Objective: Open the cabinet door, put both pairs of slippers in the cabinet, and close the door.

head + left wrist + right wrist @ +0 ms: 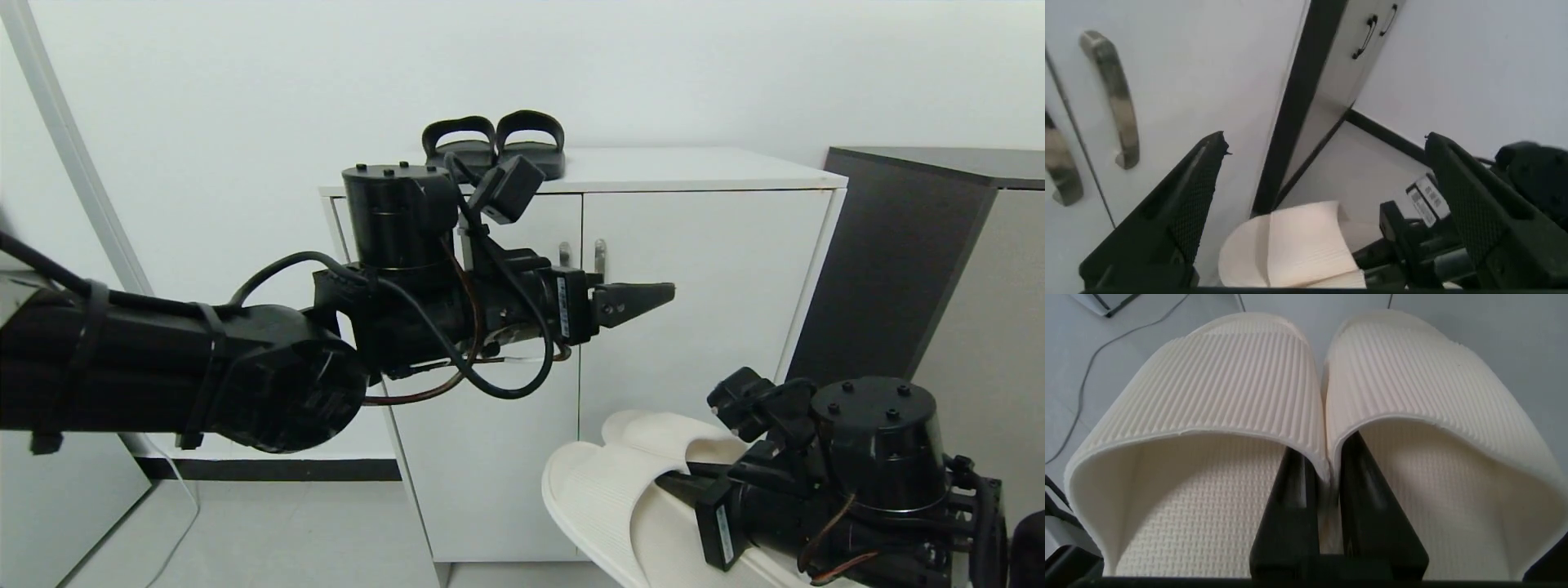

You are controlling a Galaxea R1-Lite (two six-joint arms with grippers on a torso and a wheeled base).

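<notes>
1. The cabinet (702,327) stands with both doors shut; the black slippers (494,143) sit side by side on its top, near the front edge, left of the middle.
2. The left gripper (653,296), fingers spread apart, hovers just before the door handles (600,255).
3. The right gripper (1327,469) is clamped on the white slippers (604,490), low before the right door.
</notes>
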